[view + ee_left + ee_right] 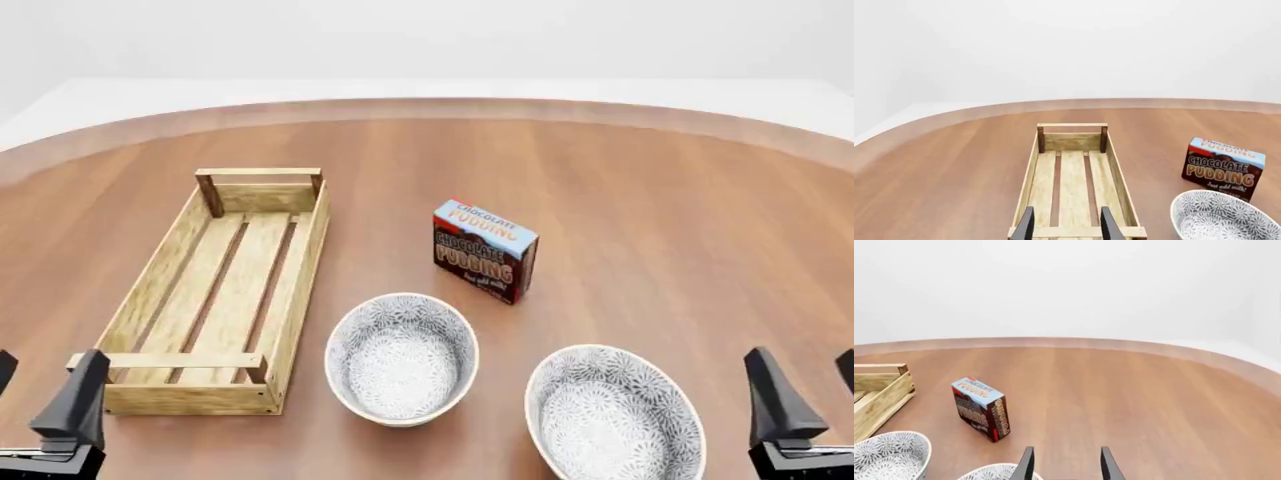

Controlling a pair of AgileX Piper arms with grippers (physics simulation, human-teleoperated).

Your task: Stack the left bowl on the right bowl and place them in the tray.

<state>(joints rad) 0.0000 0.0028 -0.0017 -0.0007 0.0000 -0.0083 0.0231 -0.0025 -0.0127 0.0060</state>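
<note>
Nearest, both pincers sit at the counter's near edge, the left pincer (34, 400) and right pincer (801, 395) each spread wide and holding nothing. Just beyond lie the left bowl (402, 357) and the right bowl (614, 415), close together but apart; a careless rim grip could tip or shove one into the other. The tray (220, 290) lies along the left side, empty. Farther out, the pudding box (485, 250) stands upright, likely to topple if an arm swings wide.
</note>
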